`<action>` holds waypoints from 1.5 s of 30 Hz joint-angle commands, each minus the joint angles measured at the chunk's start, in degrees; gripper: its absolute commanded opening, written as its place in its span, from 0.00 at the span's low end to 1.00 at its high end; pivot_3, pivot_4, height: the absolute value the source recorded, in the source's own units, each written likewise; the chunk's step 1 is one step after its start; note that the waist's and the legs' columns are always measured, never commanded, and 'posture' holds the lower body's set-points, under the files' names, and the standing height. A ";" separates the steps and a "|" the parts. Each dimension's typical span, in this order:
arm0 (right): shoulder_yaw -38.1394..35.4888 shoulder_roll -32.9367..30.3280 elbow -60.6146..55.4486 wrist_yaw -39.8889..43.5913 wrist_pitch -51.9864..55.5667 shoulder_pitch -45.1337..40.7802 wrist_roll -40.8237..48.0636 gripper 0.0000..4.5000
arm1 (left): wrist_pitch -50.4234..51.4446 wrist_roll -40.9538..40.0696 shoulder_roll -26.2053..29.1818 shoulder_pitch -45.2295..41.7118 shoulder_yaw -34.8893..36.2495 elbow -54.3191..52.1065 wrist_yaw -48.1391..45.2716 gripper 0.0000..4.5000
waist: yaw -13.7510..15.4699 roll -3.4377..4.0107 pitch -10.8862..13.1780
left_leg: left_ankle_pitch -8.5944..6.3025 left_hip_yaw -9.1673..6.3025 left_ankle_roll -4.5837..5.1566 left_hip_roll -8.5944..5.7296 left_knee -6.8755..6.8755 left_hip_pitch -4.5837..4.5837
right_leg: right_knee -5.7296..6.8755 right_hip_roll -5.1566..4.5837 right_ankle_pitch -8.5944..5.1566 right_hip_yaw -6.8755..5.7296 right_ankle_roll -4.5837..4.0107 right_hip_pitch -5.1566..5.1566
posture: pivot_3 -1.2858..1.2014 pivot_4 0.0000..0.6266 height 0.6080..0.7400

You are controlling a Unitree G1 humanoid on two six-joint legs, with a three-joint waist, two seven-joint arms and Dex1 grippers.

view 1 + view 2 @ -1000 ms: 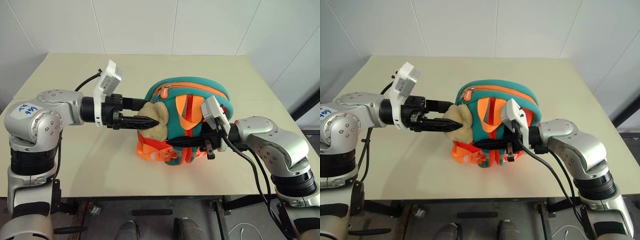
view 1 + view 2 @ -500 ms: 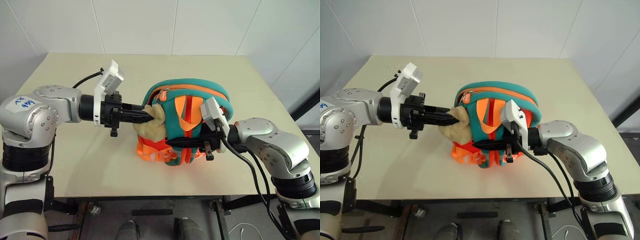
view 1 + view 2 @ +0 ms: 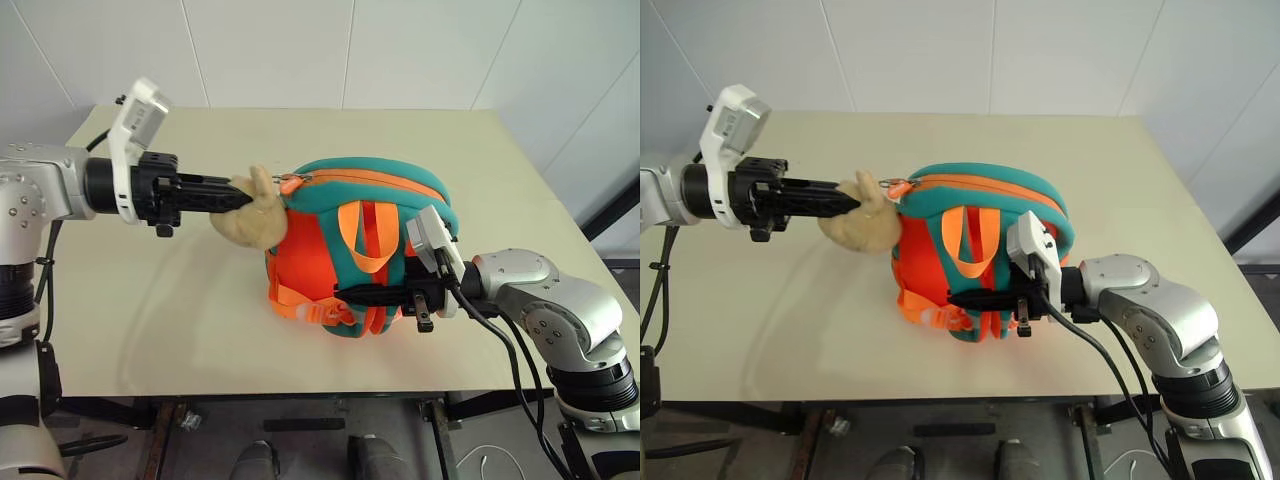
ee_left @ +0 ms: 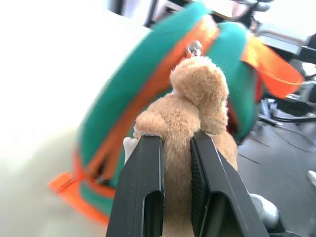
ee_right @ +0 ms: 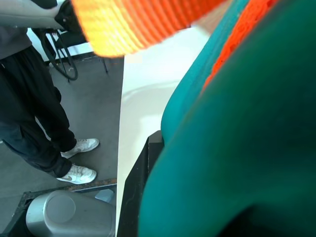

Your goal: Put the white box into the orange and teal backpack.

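Beige tabletop (image 3: 150, 330) carrying the orange and teal backpack (image 3: 350, 250), which stands near the middle, well clear of every edge, with bare surface to its left, behind it and along the front edge. Left gripper (image 3: 243, 195), reaching in level from the left, has its fingers pinched on the tan plush piece (image 3: 250, 218), which hangs at the end of the zipper (image 3: 330, 180) running along the pack's top; the plush is lifted off the table. Right gripper (image 3: 345, 293), reaching in from the right across the pack's front face, has its fingers pressed together against the teal strap (image 3: 385, 300) below the orange webbing loop (image 3: 368, 235); whether the strap is actually clamped cannot be told. Left wrist view adds the two black fingers (image 4: 143, 192) squeezing the plush from both sides, with a metal zipper pull (image 4: 193, 48) just beyond it. Right wrist view adds teal fabric pressed close against the finger, the table's edge, and a person's dark trousers and white shoes (image 5: 79, 160) on the grey floor (image 5: 98, 98) beside it.
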 commanded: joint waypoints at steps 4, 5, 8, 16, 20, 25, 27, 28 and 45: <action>-2.06 -0.32 -3.89 -1.96 0.91 1.53 2.49 0.00 | -4.58 4.77 1.32 -1.49 -2.31 9.13 -4.51 0.07 | 0.12 0.00 0.00 | 0.00 0.00 0.00 -0.01 0.02 -0.01 | -0.01 -0.01 0.00 -0.01 0.00 0.02 | 0.52 0.24 1.00; -2.12 -0.31 -4.18 -2.29 1.03 1.74 2.67 0.00 | -5.33 5.67 1.57 -0.94 -3.32 9.98 -5.49 0.07 | 0.10 0.00 0.00 | 0.00 0.00 0.00 -0.01 0.00 0.00 | -0.01 0.00 0.00 -0.01 0.00 0.02 | 0.52 0.24 1.00; -2.24 -0.50 -4.73 -3.04 1.24 2.16 3.18 0.00 | -8.36 10.00 2.05 0.19 -7.33 12.53 -7.41 0.07 | -0.08 0.00 0.00 | 0.00 0.00 0.00 0.00 -0.03 -0.01 | 0.00 0.01 0.00 -0.01 -0.01 0.00 | 0.52 0.24 1.00; -2.31 -0.69 -5.72 -4.31 1.63 2.75 4.37 0.00 | -14.14 19.85 0.11 1.07 -16.25 16.92 -10.51 0.06 | 0.04 0.00 0.00 | 0.00 0.00 0.00 0.01 -0.01 -0.02 | 0.00 0.00 -0.02 -0.01 -0.03 -0.01 | 0.52 0.24 1.00; -2.13 -0.59 -5.79 -4.52 1.90 2.77 4.62 0.00 | -17.36 24.76 -1.52 0.89 -20.31 18.83 -11.63 0.06 | 0.07 0.00 0.00 | 0.00 0.00 0.01 0.01 -0.01 -0.02 | 0.01 0.01 -0.02 -0.01 -0.03 0.00 | 0.52 0.24 1.00; -2.07 -0.58 -5.50 -4.82 2.18 2.52 4.93 0.00 | -19.48 28.39 -4.80 1.60 -22.43 20.03 -11.27 0.06 | 0.05 -0.01 0.00 | -0.01 0.00 0.01 0.01 -0.01 -0.02 | 0.00 0.00 -0.01 0.00 -0.03 0.00 | 0.52 0.24 1.00; -2.18 -0.74 -5.39 -4.97 2.28 2.45 4.96 0.00 | -19.69 29.11 -5.48 2.06 -21.67 20.38 -10.20 0.06 | -0.06 -0.01 0.00 | -0.01 0.00 0.01 0.01 -0.02 -0.02 | 0.01 0.01 -0.01 -0.01 -0.03 -0.01 | 0.52 0.24 1.00; -2.35 -0.93 -5.27 -5.17 2.44 2.36 4.99 0.00 | -19.69 28.27 -5.80 2.60 -20.31 20.27 -9.98 0.06 | -0.09 0.00 0.00 | -0.01 0.00 0.01 0.02 -0.02 -0.02 | 0.01 0.01 -0.01 0.00 -0.02 -0.01 | 0.52 0.24 1.00; -18.10 -26.97 -1.82 5.15 4.72 10.95 3.73 0.98 | -24.84 14.02 -3.04 21.15 10.97 8.55 -6.70 0.87 | 0.09 -0.01 0.01 | -0.05 0.02 0.08 0.04 0.01 -0.01 | -0.02 -0.06 -0.02 -0.04 -0.04 0.02 | 0.52 0.24 1.00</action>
